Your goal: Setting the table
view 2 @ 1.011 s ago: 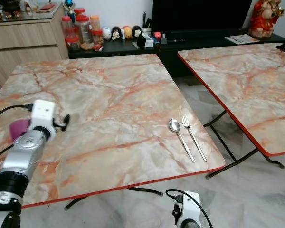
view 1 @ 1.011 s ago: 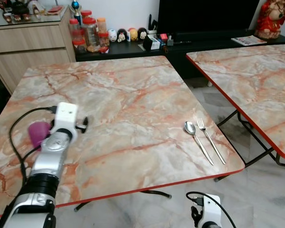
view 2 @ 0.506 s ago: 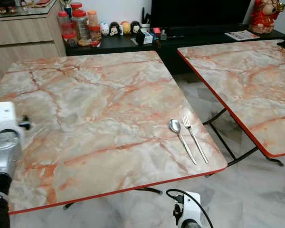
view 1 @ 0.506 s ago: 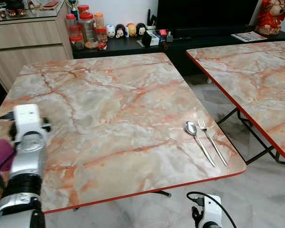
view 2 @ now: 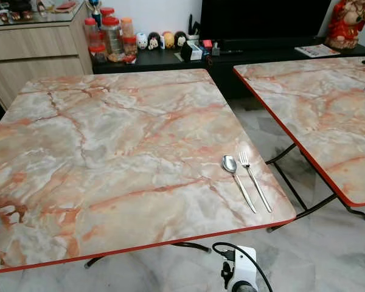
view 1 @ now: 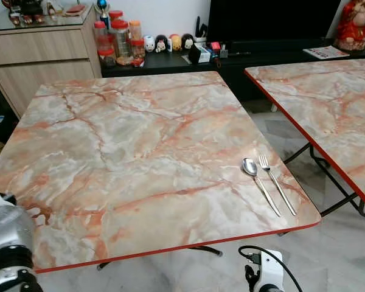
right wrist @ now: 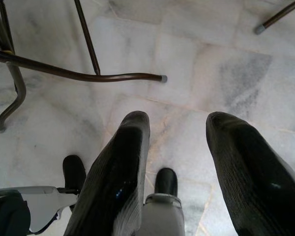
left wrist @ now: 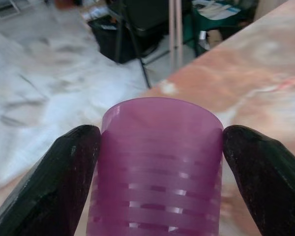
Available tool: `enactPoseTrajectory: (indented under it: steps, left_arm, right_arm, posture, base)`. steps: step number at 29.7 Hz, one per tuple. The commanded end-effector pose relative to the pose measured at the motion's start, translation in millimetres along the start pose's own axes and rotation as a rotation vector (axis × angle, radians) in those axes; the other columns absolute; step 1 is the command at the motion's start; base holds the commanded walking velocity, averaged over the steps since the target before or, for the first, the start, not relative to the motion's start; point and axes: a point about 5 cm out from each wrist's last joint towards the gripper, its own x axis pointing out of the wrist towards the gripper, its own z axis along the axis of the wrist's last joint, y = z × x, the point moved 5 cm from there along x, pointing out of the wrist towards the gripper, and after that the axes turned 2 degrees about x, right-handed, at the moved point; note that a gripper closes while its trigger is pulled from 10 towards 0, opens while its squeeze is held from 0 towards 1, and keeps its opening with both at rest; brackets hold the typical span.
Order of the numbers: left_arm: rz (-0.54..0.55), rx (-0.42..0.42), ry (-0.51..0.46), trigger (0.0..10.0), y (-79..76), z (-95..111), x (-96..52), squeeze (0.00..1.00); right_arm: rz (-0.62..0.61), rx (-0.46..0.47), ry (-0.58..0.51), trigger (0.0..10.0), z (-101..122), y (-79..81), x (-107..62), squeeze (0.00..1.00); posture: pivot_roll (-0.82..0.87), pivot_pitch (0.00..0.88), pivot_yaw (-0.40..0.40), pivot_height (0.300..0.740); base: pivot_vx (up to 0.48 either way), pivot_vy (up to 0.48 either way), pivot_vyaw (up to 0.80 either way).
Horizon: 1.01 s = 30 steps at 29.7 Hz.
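You're mid-carry: left gripper [left wrist: 160, 162] clamps the purple cup [left wrist: 157, 167] over the table's [view 1: 140, 152] near-left edge. Right gripper [right wrist: 179, 162] hangs spread, empty. Next, I'd guess: set cup upright nr spoon [view 1: 259, 184] & fork [view 1: 276, 182].

Home living room: television [view 1: 274, 18], wooden sideboard [view 1: 42, 58].

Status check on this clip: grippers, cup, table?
Left gripper shut on purple cup at table edge. Right gripper open, idle over floor. Spoon and fork laid, near right corner.
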Motion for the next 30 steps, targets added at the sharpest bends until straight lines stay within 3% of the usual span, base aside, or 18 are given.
enactPoseTrajectory:
  steps: [1, 6, 7, 13, 16, 18, 21, 24, 30]
  left_arm:
    - [-0.048, -0.026, 0.13, 10.0, -11.5, -30.7, -6.0, 0.0]
    - [-0.131, -0.045, 0.192, 10.0, -29.3, -44.4, -13.0, 0.0]
    - [-0.176, -0.049, 0.206, 10.0, -39.3, -47.6, -17.6, 0.0]
    - [-0.332, -0.016, 0.206, 10.0, -71.4, -45.4, -32.2, 0.0]
    - [-0.352, -0.006, 0.205, 10.0, -74.7, -45.0, -33.8, 0.0]
    - [-0.494, 0.107, 0.17, 10.0, -96.4, -42.3, -45.3, 0.0]
    - [-0.626, 0.231, 0.131, 10.0, -115.5, -43.3, -58.8, 0.0]
    - [-0.663, 0.263, 0.118, 10.0, -120.7, -43.8, -63.4, 0.0]
    - [-0.805, 0.409, 0.062, 10.0, -135.6, -45.5, -77.9, 0.0]
  right_arm:
    - [-0.001, -0.005, -0.002, 10.0, 1.6, -0.7, 0.3, 0.0]
    - [0.0, -0.005, -0.001, 10.0, 1.6, -0.4, 0.4, 0.0]
    - [0.0, -0.005, -0.002, 10.0, 1.8, -0.3, 0.5, 0.0]
    - [0.001, -0.003, -0.002, 10.0, 2.3, 0.4, 0.7, 0.0]
    - [0.001, -0.003, -0.002, 10.0, 2.3, 0.5, 0.7, 0.0]
    - [0.002, -0.001, -0.001, 10.0, 2.2, 0.9, 0.7, 0.0]
    - [0.003, 0.0, -0.001, 10.0, 2.1, 1.3, 0.7, 0.0]
    - [0.003, 0.001, -0.001, 10.0, 2.2, 1.4, 0.7, 0.0]
    - [0.002, 0.003, -0.002, 10.0, 2.0, 1.3, 0.6, 0.0]
  posture:
    - [0.03, 0.0, -0.011, 0.74]
    - [0.03, 0.0, -0.012, 0.74]
    - [0.03, 0.0, -0.011, 0.74]
    - [0.03, 0.0, -0.007, 0.74]
    - [0.03, 0.0, -0.007, 0.74]
    - [0.03, 0.0, -0.004, 0.74]
    - [0.03, 0.0, -0.003, 0.74]
    - [0.03, 0.0, -0.003, 0.74]
    - [0.03, 0.0, -0.002, 0.74]
  base:
    - [0.0, 0.0, 0.0]
    - [0.0, 0.0, 0.0]
    - [0.0, 0.0, 0.0]
    - [0.0, 0.0, 0.0]
    - [0.0, 0.0, 0.0]
    - [0.0, 0.0, 0.0]
    - [0.0, 0.0, 0.0]
    - [0.0, 0.0, 0.0]
    - [0.0, 0.0, 0.0]
